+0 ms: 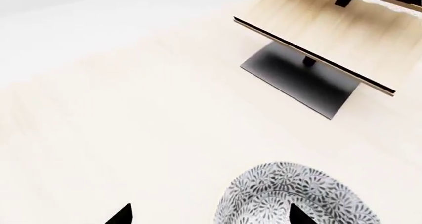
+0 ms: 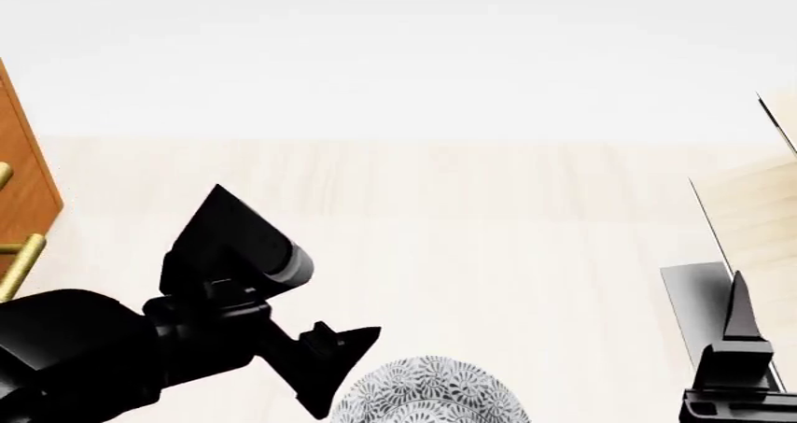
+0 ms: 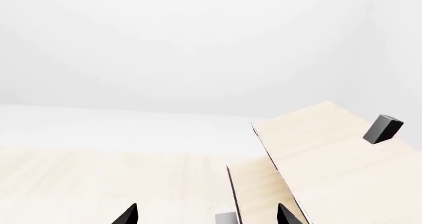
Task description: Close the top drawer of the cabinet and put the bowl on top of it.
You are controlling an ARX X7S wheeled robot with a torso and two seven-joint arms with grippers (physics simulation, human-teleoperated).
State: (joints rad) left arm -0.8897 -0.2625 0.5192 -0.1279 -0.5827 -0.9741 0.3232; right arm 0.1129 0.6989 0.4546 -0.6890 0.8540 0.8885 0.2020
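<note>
One bowl (image 2: 430, 392) only: round, deep, white, thick with a grey-blue leaf-and-flower pattern inside and out, cut off by the lower edge of the head view. Sits upright on the pale wooden floor (image 2: 498, 255), low and central in the head view, just beside the tips of the left gripper (image 2: 327, 367). Seen again in the left wrist view (image 1: 297, 197), with one dark fingertip (image 1: 302, 215) over its rim and the other fingertip well off to the side over bare floor. Left gripper spread wide, bowl not clamped; whether that fingertip touches the rim cannot be told. One cabinet (image 2: 22, 194), orange-brown wood, only a sliver showing at the left edge of the head view, well apart from the bowl. Two brass bar handles there, the lower (image 2: 21, 260) clearer than the upper; which drawer is which, and whether the top one is shut, cannot be told. Two grippers in all: right gripper (image 3: 205, 215) with both tips apart and nothing between them, over floor near the pale wood panels (image 3: 329, 159). At least two such panels, on one grey base (image 1: 300, 78), at the right of the head view, well apart from the cabinet.
</note>
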